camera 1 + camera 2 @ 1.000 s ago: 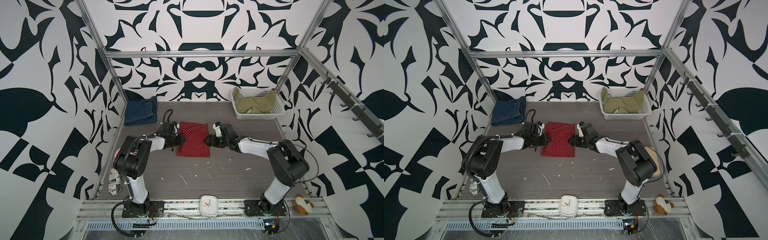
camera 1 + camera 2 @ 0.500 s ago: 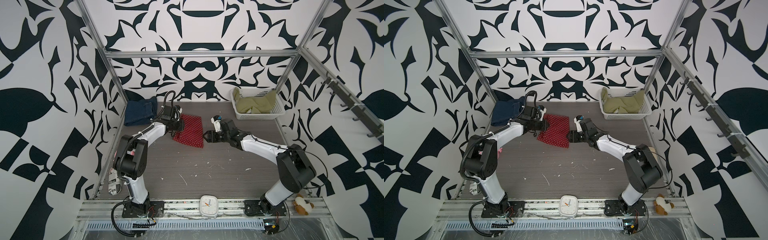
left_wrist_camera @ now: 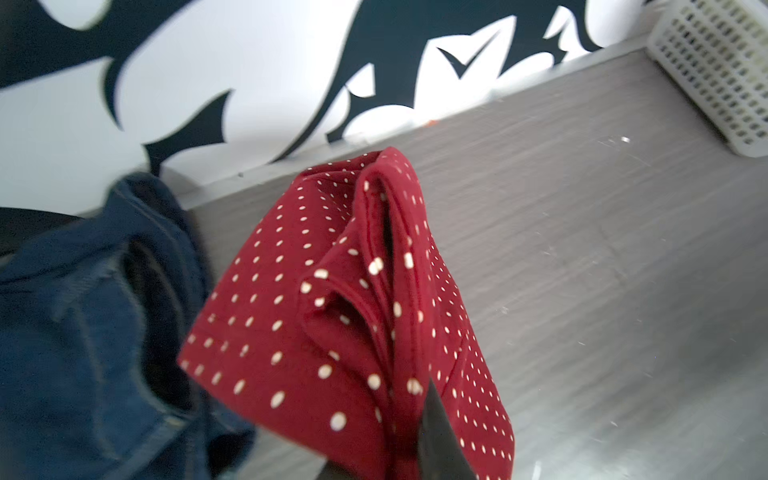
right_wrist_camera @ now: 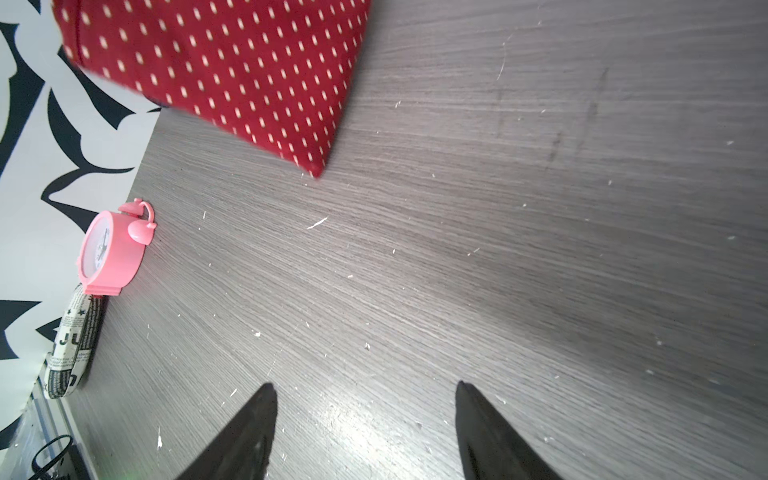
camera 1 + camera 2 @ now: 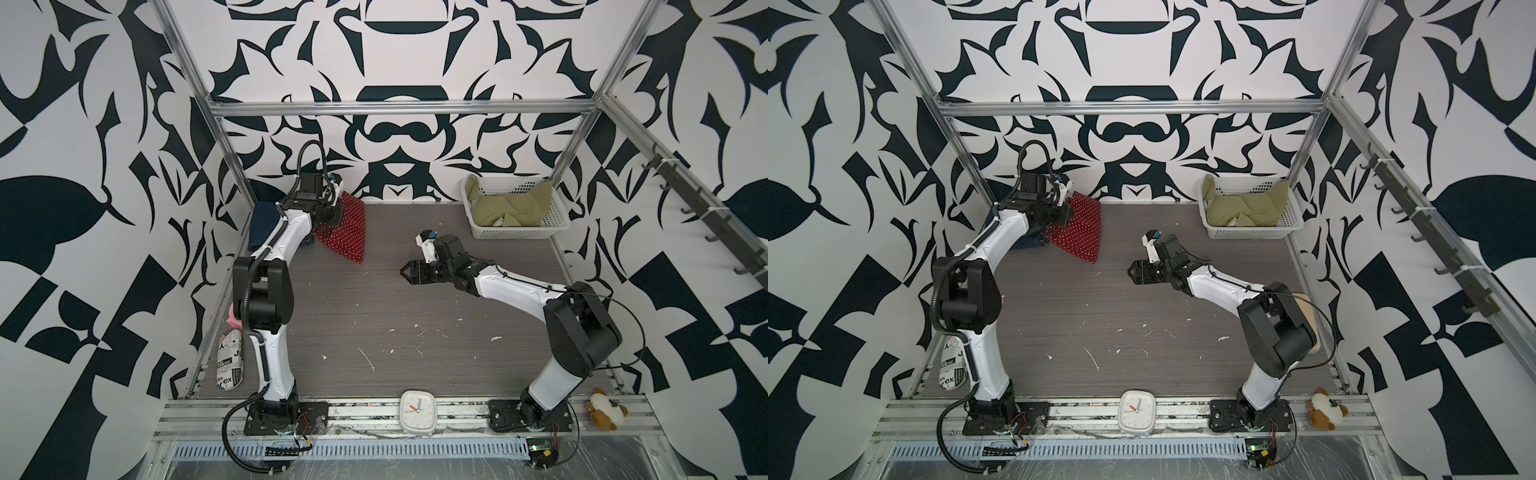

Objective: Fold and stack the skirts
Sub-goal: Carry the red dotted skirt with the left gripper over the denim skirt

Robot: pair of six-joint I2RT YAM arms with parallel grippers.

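Note:
The red polka-dot skirt [image 5: 347, 230] [image 5: 1079, 232] hangs folded from my left gripper [image 5: 338, 212], which is shut on its upper edge at the far left, near the back wall. Its lower corner dips close to the table. The dark blue denim skirt [image 5: 262, 224] [image 3: 83, 332] lies right beside it in the back left corner, partly hidden by the left arm. The olive-green skirt [image 5: 511, 205] is bunched in the white basket [image 5: 515, 232]. My right gripper [image 5: 405, 272] [image 4: 363, 390] hovers open over the middle of the table with nothing between its fingers.
A pink alarm clock [image 4: 110, 253] and a newspaper-print pouch [image 5: 230, 361] sit along the left wall. A white clock [image 5: 417, 411] and a small teddy bear [image 5: 604, 413] rest on the front rail. Small white scraps dot the grey table [image 5: 374, 324].
My left gripper has lifted the red skirt off the middle of the table and carried it back and left, up to the denim skirt. The right gripper has let go of the skirt and stayed near the middle of the table.

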